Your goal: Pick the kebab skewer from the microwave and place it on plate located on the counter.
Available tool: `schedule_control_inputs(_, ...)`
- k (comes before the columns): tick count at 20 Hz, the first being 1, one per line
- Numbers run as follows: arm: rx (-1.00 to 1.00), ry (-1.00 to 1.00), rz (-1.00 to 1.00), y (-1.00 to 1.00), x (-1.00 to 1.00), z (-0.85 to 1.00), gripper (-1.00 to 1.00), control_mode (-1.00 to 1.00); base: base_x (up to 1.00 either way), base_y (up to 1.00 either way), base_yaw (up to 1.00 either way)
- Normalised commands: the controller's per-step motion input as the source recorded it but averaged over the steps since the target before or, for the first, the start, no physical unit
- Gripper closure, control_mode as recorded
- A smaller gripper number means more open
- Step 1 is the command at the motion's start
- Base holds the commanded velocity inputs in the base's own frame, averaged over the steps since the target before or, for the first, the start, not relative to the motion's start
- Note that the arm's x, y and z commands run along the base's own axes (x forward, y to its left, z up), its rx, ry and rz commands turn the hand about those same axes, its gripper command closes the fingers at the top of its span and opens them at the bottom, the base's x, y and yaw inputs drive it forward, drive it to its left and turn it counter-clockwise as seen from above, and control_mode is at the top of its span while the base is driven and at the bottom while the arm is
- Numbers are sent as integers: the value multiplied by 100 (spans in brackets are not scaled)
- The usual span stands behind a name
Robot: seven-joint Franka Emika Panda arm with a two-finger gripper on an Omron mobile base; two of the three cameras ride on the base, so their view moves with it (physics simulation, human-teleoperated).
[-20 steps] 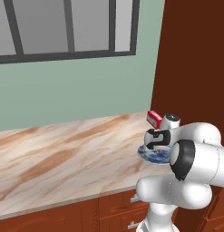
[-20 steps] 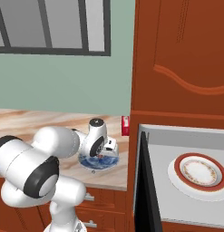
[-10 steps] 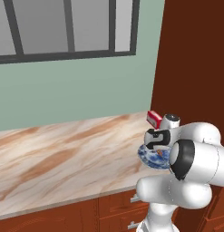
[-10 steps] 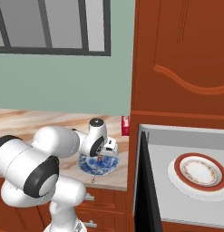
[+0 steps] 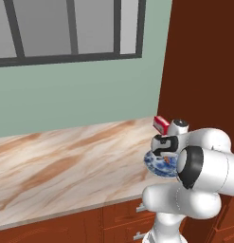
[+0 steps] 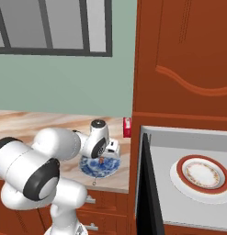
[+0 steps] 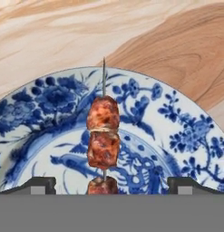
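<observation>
Dark finger tips of the tool [image 7: 111, 185] stand wide apart at the bottom of the hand view, with the kebab skewer [image 7: 103, 145] lying centred between them and touching neither, so the tool is open and not clamped on anything. The skewer carries brownish-red chunks and its thin stick points away from the tool, across the middle of the blue-and-white plate [image 7: 177, 131]; it appears to rest on the plate, though contact cannot be confirmed. The plate sits on the marbled worktop [image 5: 66, 161] near its right end and front edge, just beside the tall red-brown cabinet [image 6: 184, 59]. The placement step is judged complete or nearly so. Risk: if the tool lifts off at an angle, a finger could catch a chunk and drag the skewer off the plate; a sideways nudge could push the plate toward the worktop's front edge. In the base views the arm is folded tightly, elbow raised and wrist bent down, with the hand low over the plate. To the right, the microwave [image 6: 188, 183] stands open with a white, red-rimmed plate [image 6: 202, 172] inside.
</observation>
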Motion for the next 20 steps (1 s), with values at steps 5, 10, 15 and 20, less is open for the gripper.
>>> schedule_control_inputs(5, 0, -3, 0, -1, -2, 91, -100, -100, 0, 0, 0)
schedule_control_inputs(10, 0, -2, 0, 22, -14, 100, -100, -100, 0, 0, 0)
schedule_control_inputs(15, 0, -10, 0, 61, -62, 93, -100, -100, 0, 0, 0)
schedule_control_inputs(20, 0, -2, 0, 62, -55, 71, -100, -100, 0, 0, 0)
